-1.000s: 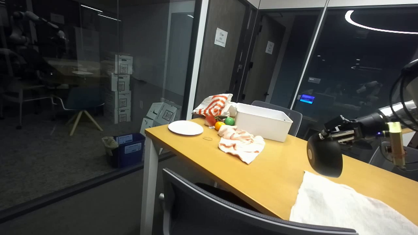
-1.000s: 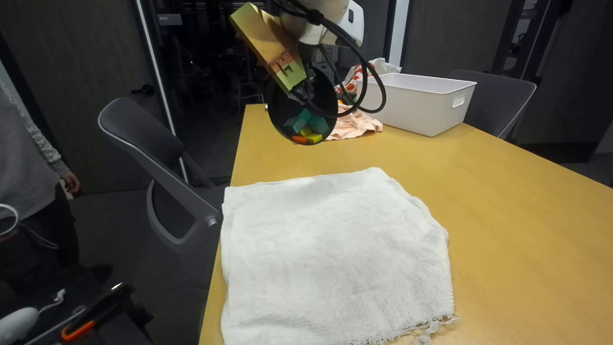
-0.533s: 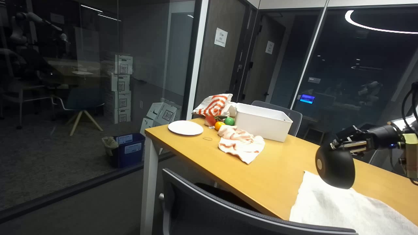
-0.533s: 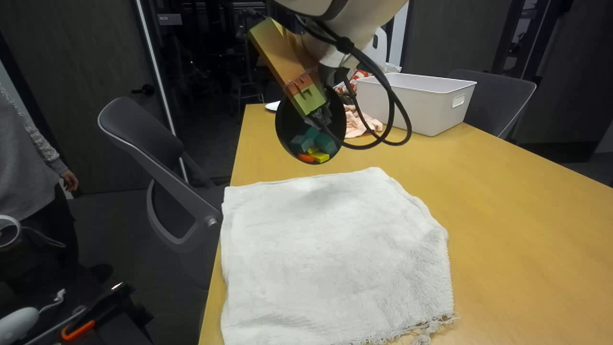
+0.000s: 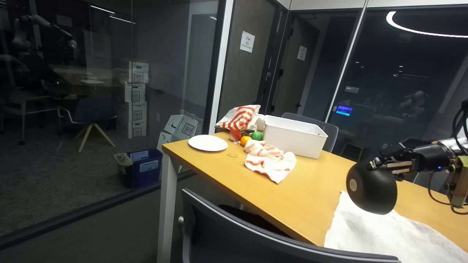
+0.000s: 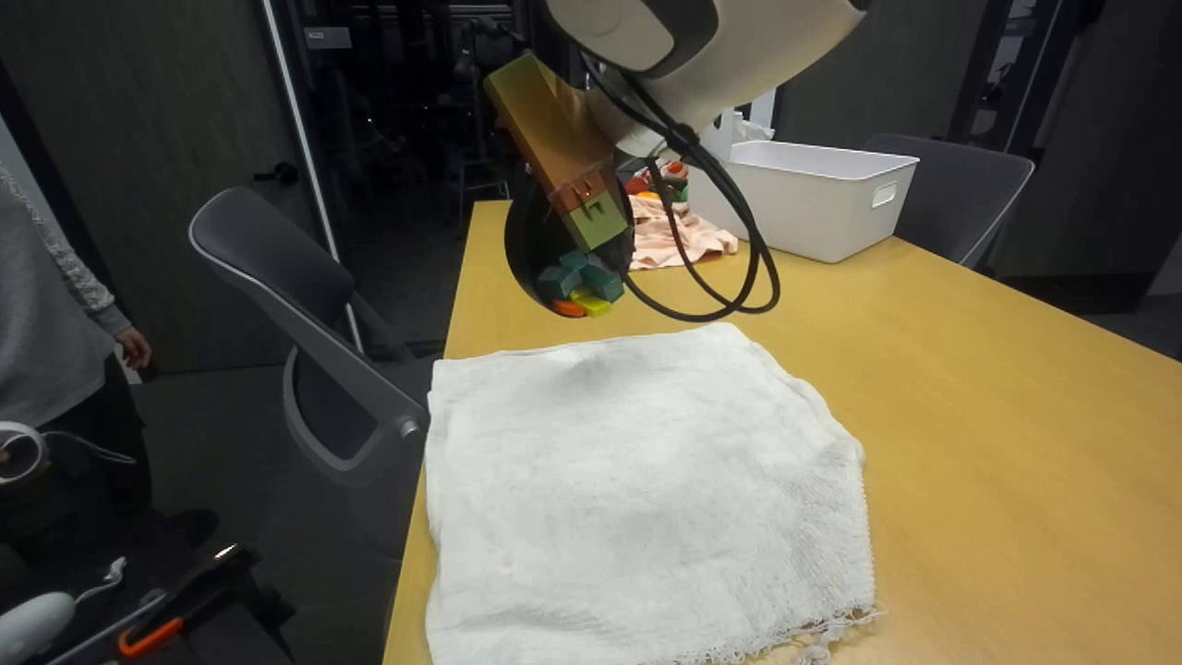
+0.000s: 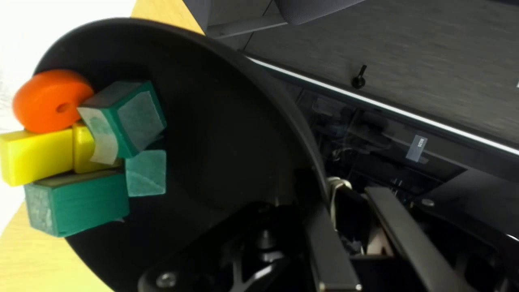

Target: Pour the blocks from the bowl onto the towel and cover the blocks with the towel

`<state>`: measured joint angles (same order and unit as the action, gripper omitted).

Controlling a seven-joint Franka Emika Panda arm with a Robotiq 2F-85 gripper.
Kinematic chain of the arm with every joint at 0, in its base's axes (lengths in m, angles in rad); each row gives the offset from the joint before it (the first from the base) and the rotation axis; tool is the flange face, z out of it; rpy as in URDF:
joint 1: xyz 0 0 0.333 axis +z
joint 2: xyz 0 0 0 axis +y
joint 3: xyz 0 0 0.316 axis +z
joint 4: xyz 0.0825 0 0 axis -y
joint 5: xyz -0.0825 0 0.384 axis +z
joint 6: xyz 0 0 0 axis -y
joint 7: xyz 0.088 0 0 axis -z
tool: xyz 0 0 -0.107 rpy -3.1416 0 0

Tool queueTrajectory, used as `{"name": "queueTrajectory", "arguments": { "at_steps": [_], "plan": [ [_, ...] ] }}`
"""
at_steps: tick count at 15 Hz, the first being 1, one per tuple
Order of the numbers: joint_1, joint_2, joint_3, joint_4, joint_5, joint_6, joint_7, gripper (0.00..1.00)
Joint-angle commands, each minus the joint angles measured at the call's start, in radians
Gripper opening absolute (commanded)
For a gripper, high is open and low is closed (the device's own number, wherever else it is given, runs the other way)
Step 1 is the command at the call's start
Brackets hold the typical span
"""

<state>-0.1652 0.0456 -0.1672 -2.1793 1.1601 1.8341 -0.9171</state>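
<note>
The bowl [image 5: 373,188] was black; the blocks [image 7: 91,207] were green and yellow, the round piece [image 7: 52,101] orange. The towel [image 6: 646,499] was plain white, the bench [image 6: 997,388] yellow-brown, the tub [image 6: 794,208] white. The cloth [image 5: 270,162] was pale pink; the bag [image 5: 239,117] bore curved orange-red bands on white.

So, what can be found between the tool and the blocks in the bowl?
The black inside of the bowl: in the wrist view, it stretches from the tool across to the blocks.
</note>
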Motion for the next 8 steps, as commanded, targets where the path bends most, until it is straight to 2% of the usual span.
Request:
{"name": "queueTrajectory", "arguments": {
  "at_steps": [1, 8],
  "plan": [
    [-0.022, 0.042, -0.01, 0.05, 0.047, -0.108, -0.039, 0.06],
    [-0.074, 0.112, -0.034, 0.107, 0.169, -0.214, -0.058, 0.06]
  ]
}}
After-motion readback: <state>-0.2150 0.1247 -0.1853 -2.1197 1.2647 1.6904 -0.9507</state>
